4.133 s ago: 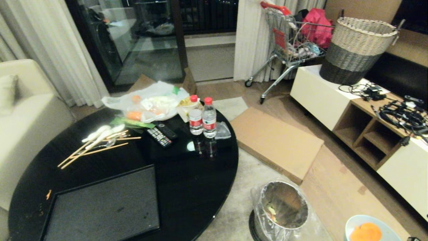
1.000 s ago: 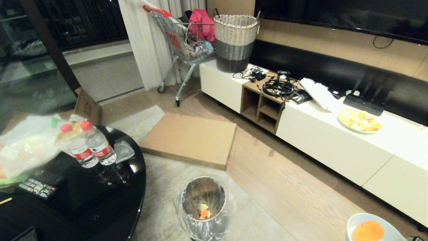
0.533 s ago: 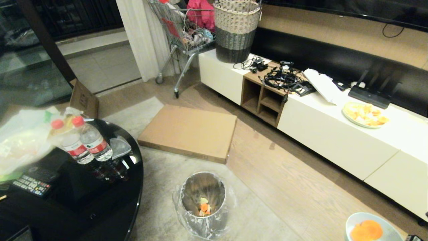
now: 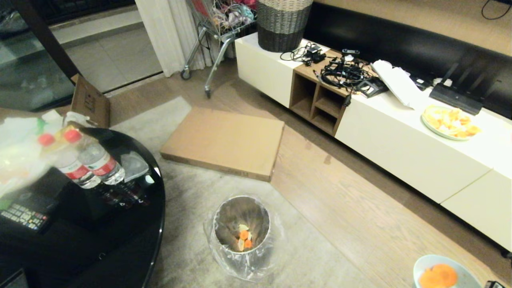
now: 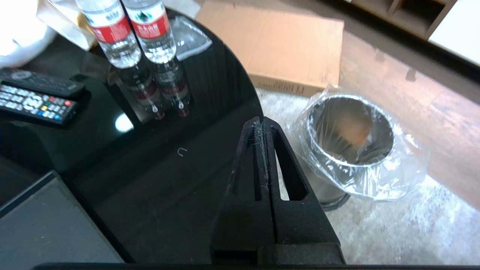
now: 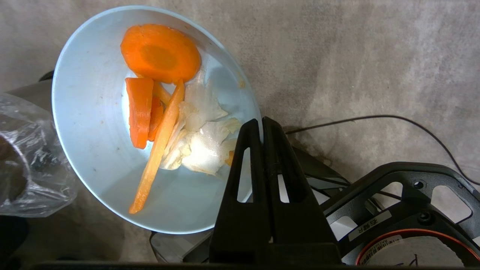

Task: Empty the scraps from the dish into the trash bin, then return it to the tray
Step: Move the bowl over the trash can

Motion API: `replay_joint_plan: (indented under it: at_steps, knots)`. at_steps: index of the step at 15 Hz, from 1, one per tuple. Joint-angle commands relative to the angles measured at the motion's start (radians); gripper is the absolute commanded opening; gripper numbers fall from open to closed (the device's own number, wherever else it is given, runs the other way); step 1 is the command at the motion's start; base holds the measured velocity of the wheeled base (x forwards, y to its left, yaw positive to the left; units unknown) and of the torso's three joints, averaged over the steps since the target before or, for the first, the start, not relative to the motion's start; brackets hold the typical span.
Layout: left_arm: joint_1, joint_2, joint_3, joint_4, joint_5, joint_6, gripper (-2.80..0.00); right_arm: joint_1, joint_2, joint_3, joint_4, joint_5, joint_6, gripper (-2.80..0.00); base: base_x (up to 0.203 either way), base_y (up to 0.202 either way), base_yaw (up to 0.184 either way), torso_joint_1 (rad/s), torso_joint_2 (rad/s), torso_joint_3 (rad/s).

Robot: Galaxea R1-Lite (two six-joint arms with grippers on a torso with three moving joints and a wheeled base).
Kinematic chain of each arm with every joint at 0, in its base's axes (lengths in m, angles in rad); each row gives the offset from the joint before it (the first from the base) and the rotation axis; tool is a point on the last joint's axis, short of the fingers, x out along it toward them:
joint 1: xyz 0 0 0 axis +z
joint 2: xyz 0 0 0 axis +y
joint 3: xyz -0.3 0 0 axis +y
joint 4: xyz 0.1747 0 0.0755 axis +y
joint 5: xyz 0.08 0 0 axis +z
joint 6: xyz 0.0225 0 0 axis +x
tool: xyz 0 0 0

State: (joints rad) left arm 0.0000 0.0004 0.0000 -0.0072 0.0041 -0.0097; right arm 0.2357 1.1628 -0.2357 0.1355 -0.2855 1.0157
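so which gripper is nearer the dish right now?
Right. The right gripper is shut on the dish rim, beside the trash bin. The left gripper hangs shut over the black table, away from it.

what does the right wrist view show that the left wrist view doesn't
Only the right wrist view shows the right gripper shut on the rim of the dish, with the scraps inside it.

Only the left wrist view shows the shut, empty left gripper, the black table, two water bottles and a corner of the tray.

Both show the trash bin with its plastic liner.
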Motion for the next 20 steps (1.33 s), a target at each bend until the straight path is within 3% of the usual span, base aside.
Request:
replay_joint_plan:
  at_steps: [1,9,12,15,20]
  knots:
    - [0.0,0.0,0.0,0.0,0.0,-0.001,-2.8,0.0,0.002,0.0,0.001,-0.001,0.004,-2.8,0.0,0.0,0.0,0.011,0.0,-0.193]
    - [0.0,0.0,0.0,-0.002,0.0,-0.001,-2.8,0.002,0.002,-0.006,0.001,-0.006,0.001,-2.8,0.0,0.0,0.0,0.002,0.0,-0.148]
    - [0.0,0.0,0.0,-0.002,0.002,0.0,-2.8,0.002,0.002,-0.067,0.011,-0.006,-0.005,-2.8,0.0,0.0,0.0,0.0,0.0,0.0]
    - [0.0,0.0,0.0,-0.002,0.004,0.0,-2.8,0.003,0.005,-0.098,0.005,-0.004,-0.132,-2.8,0.0,0.0,0.0,0.0,0.0,0.0]
    - [0.0,0.0,0.0,-0.002,0.004,0.0,-2.8,0.003,0.122,-0.205,0.003,0.001,-0.244,-2.8,0.0,0.0,0.0,0.0,0.0,0.0]
